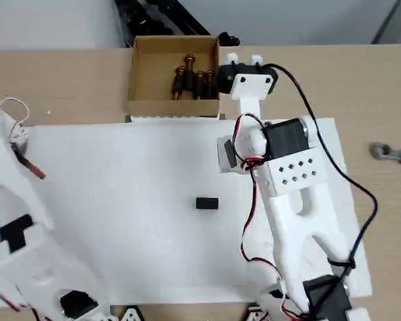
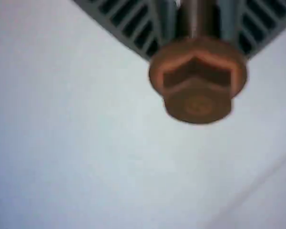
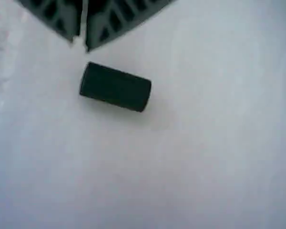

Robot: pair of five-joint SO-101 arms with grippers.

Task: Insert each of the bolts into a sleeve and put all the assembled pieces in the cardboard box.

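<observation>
Found the left gripper (image 2: 198, 16) clenched on a bolt (image 2: 198, 81), gripped by the shank between the ribbed fingers (image 2: 133, 19), with the copper hex head poking out past the fingertips over the white foam sheet (image 1: 120, 221). Placed that pair, from the high view, well apart from the cardboard box (image 1: 154, 83), off beyond its left wall and nearer the arms' bases. Saw several assembled pieces (image 1: 190, 79) lying side by side inside the box, toward its right wall. Spotted one black sleeve (image 3: 115, 87) lying on its side on the sheet, well apart from the box and out in front of its front wall. Found the right gripper (image 3: 81, 42) closed on nothing, with only a thin slit between the dark fingers, fingertips just beside the sleeve but not touching it. Saw an arm (image 1: 301, 200) stretched up the sheet with its far end just beside the box's right wall. Noted a small metal part (image 1: 387, 152) on the wooden table (image 1: 53, 73), well to the right of the box.
</observation>
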